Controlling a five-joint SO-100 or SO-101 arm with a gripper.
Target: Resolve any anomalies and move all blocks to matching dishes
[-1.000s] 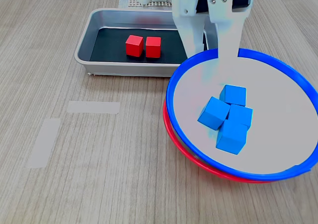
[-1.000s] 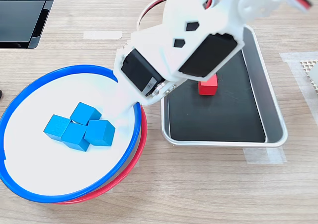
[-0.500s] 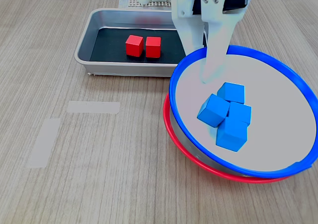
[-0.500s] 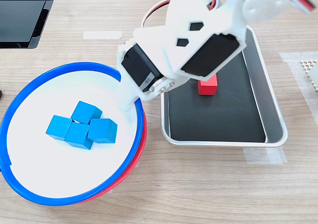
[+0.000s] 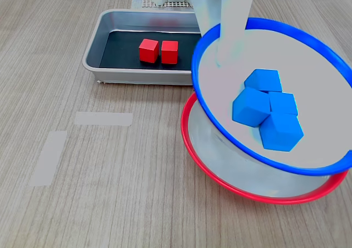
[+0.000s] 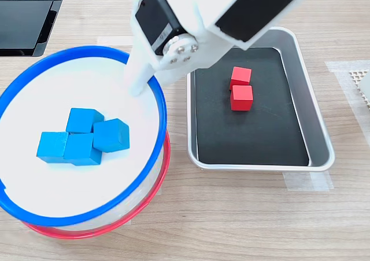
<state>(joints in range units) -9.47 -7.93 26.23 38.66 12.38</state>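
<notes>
In the first exterior view, the shallow round blue-rimmed dish (image 5: 204, 92) hangs tilted above the matching red-rimmed dish (image 5: 193, 149), which sits flat on the pale wood-grain counter (image 5: 110, 193). The white plastic gripper (image 5: 228, 44) has its jaws clamped on the blue rim at the far edge. Four small matte blue cubes (image 5: 268, 116) bunch together on the lifted dish's pale grey inside. Behind, to the first exterior view's left, a rectangular silver metal tray with a black liner (image 5: 102, 31) holds two small red cubes (image 5: 158, 51) side by side. Two pale tape strips (image 5: 103, 118) lie on the counter. Half a second ago the blue dish sat nearly nested in the red one; now a clear gap shows.

In the second exterior view, the arm's bulky white body (image 6: 202, 24) blocks the tray's far left corner, and the jaws' grip point is partly hidden. The blue dish covers most of the red dish beneath; it has risen since before
</notes>
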